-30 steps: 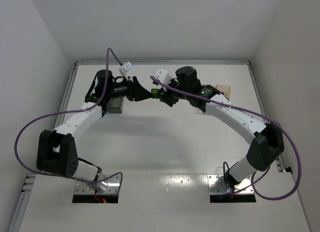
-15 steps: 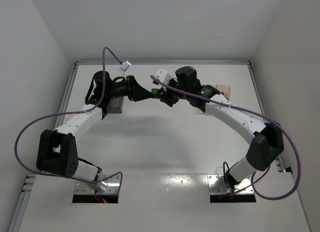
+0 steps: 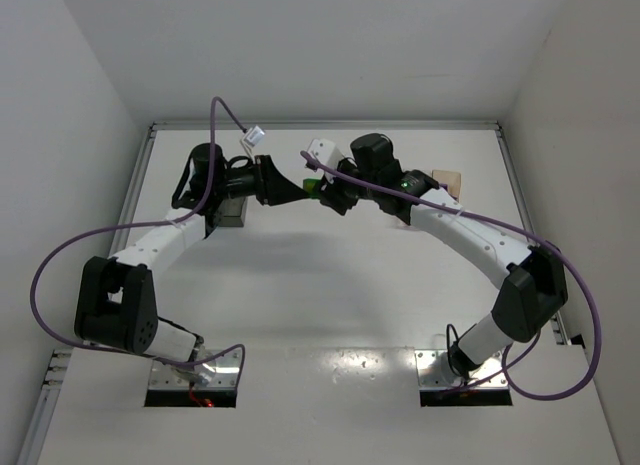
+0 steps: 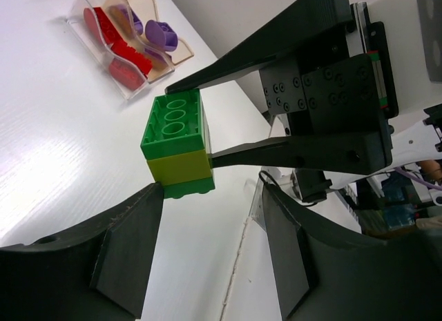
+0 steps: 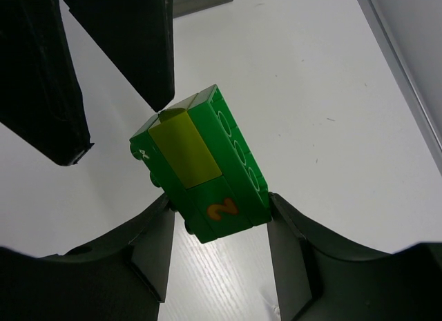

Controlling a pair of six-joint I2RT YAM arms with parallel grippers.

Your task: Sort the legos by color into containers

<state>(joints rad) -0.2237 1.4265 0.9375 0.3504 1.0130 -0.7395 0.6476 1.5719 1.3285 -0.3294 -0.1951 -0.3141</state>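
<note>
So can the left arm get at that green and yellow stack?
Probably yes: the left tool is open beside the stack, whose free end sticks out of the right tool.

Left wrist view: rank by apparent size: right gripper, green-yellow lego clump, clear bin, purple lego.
1. right gripper
2. green-yellow lego clump and clear bin: about alike; the clump is nearer the camera, so unsure
3. purple lego

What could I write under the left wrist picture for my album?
The right hand holds a green and yellow lego stack close to the open left hand.
</note>
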